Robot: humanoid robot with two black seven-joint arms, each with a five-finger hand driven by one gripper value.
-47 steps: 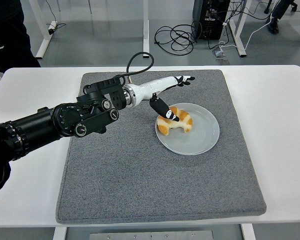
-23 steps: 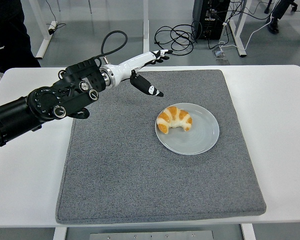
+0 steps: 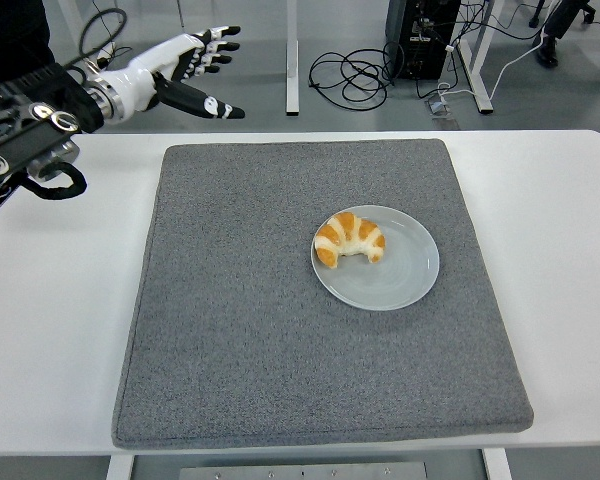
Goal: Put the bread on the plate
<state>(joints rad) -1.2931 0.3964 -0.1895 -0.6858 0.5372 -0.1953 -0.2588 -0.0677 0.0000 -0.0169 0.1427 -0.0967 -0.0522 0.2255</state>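
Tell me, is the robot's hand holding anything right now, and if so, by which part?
Nothing is held. The left hand is open, fingers spread, far from the bread lying on the plate.

The left hand (image 3: pixel 185 72) is no longer over the plate (image 3: pixel 405 275). A second ago its thumb lay on the bread (image 3: pixel 349 238) at the plate's left side; half a second ago it hung above the mat's far left part, apart from the plate. Now it is well away from the plate, up past the table's far edge at the left, fingers spread and empty. The arm has drawn back toward the left edge with it.
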